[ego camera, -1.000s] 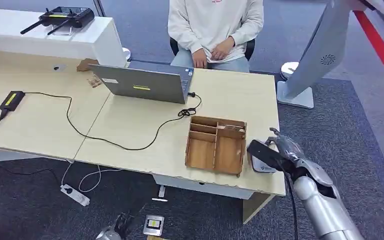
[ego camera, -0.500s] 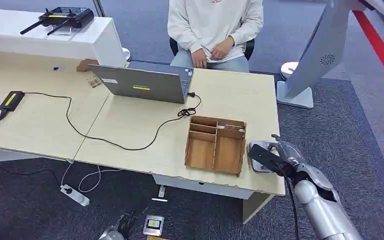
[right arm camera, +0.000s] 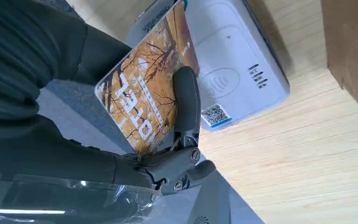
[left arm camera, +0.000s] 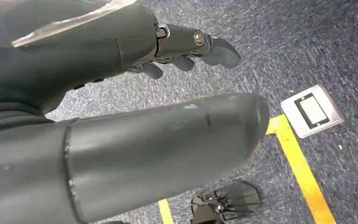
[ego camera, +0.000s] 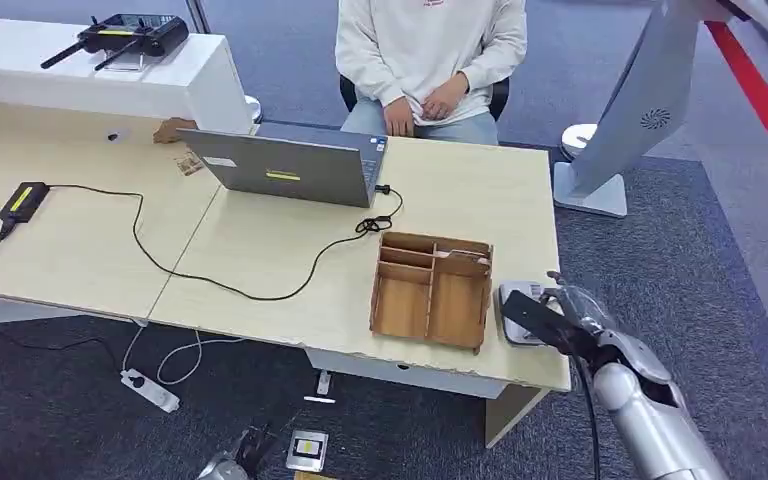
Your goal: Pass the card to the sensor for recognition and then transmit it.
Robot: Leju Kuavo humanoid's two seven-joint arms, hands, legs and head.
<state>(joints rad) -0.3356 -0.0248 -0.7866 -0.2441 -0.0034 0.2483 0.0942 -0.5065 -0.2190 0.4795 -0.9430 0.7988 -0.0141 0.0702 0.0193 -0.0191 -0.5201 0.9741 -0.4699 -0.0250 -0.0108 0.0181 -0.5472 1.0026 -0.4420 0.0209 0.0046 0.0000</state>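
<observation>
A card printed with orange trees and white letters is pinched in my right hand, one dark finger lying across its face. It hangs tilted just above the white card sensor, apart from it. In the head view the dark camera mount on my right wrist mostly hides the card and sits over the sensor at the desk's front right corner, with my right hand behind it. My left hand hangs over the floor beside the desk, fingers loosely spread and holding nothing; it also shows low down as my left hand.
A wooden divided box stands just left of the sensor. A grey laptop with a black cable is further back, and a person sits behind the desk. A white stand rises on the right.
My right hand has drifted a little toward the desk's near right edge with the card, staying over the sensor. The left arm and the person have hardly moved.
</observation>
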